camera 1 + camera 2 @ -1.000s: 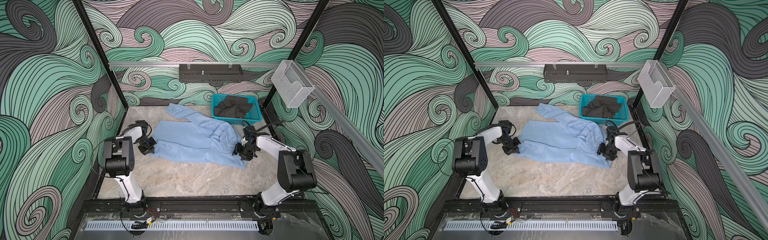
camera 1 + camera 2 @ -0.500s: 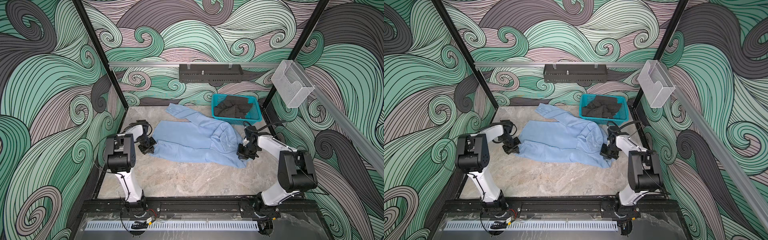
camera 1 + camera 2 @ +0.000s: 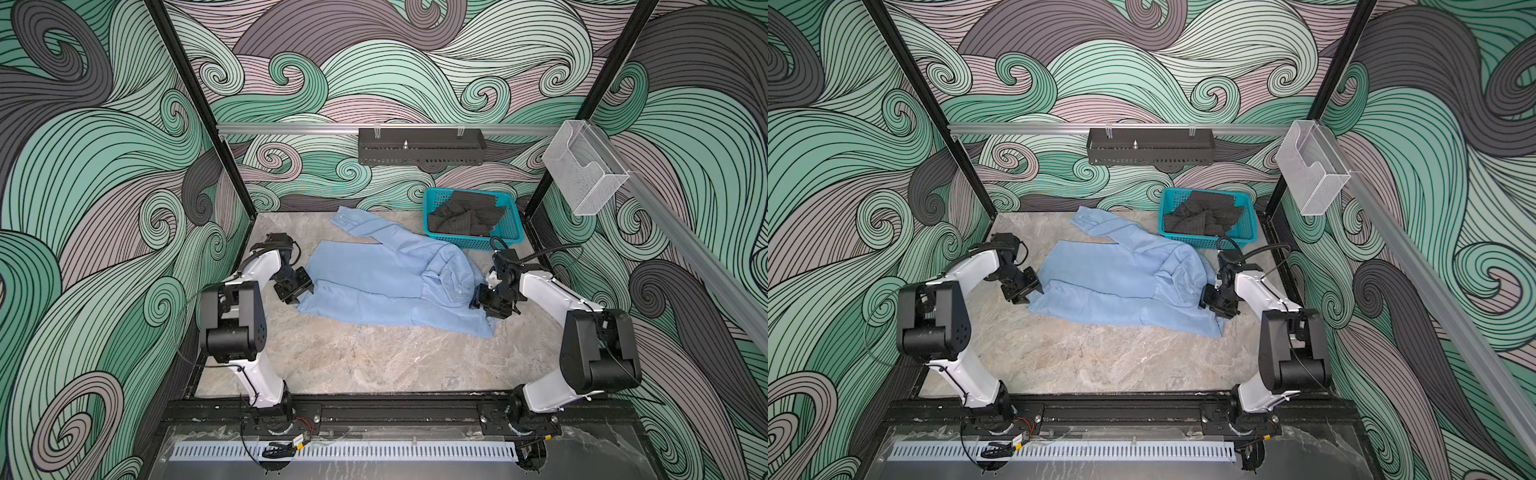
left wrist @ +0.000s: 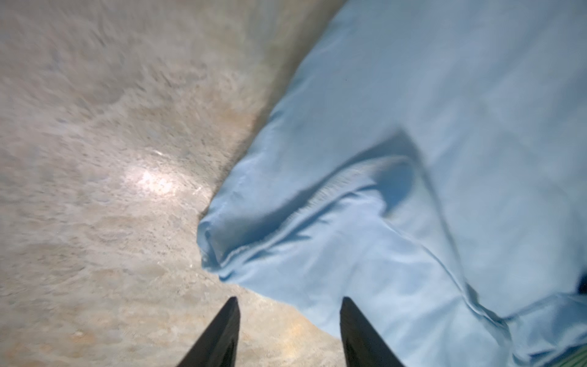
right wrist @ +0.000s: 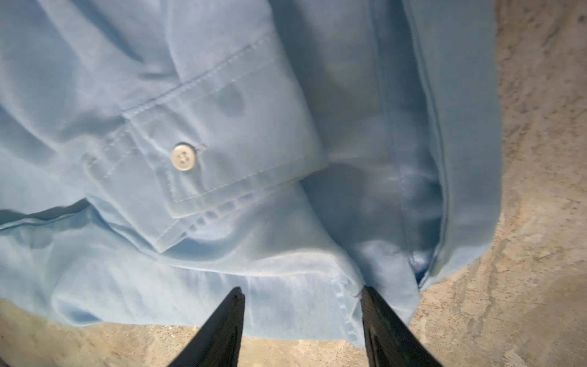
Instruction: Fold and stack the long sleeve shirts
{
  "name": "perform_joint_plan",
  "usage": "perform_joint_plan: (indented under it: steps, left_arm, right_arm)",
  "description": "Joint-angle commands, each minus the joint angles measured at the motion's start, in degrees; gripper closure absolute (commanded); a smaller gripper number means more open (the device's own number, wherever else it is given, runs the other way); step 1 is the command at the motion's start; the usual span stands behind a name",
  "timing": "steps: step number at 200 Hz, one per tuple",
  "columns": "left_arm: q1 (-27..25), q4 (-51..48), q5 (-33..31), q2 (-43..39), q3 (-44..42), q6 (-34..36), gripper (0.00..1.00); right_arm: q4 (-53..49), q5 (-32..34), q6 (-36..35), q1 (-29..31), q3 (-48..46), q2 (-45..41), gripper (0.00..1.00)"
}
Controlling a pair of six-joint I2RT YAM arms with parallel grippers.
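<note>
The light blue shirt (image 3: 386, 286) lies rumpled on my table (image 3: 374, 365) beside the teal basket (image 3: 469, 243), one sleeve (image 3: 357, 222) trailing rearward, a white-buttoned cuff (image 5: 222, 143) across its body. I see left jaws and right jaws released, empty, at opposite edges.

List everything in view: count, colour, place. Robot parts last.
light blue woven long sleeve shirt: one, light blue, crumpled mid-table
teal plastic mesh basket: one, teal, rear right
dark grey crumpled clothing: count unclear, dark grey, inside the basket
black perforated metal tray: one, black, on rear rail
white mesh holder: one, white, on right rail
marble-look tabletop: one, beige-grey, beneath everything
left arm: one, white and black, at shirt's left edge, jaws open
right arm: one, white and black, at shirt's right edge, jaws open
</note>
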Motion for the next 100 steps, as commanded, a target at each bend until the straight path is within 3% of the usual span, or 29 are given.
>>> perform_joint_plan:
  steps: [1,30,100]
  left_arm:
    - [0.21,1.03,2.38,-1.37,1.16,4.21,0.39]
    - [0.00,1.17,6.48,4.14,3.87,5.79,0.37]
    - [-2.63,5.10,9.04,11.28,8.69,7.18,0.37]
  right_arm:
    - [1.42,-2.39,0.50,-0.27,-1.08,0.11,0.38]
    - [1.93,-0.94,1.35,-0.30,-1.93,1.08,0.36]
    - [2.14,0.34,2.04,-0.48,-2.72,1.34,0.34]
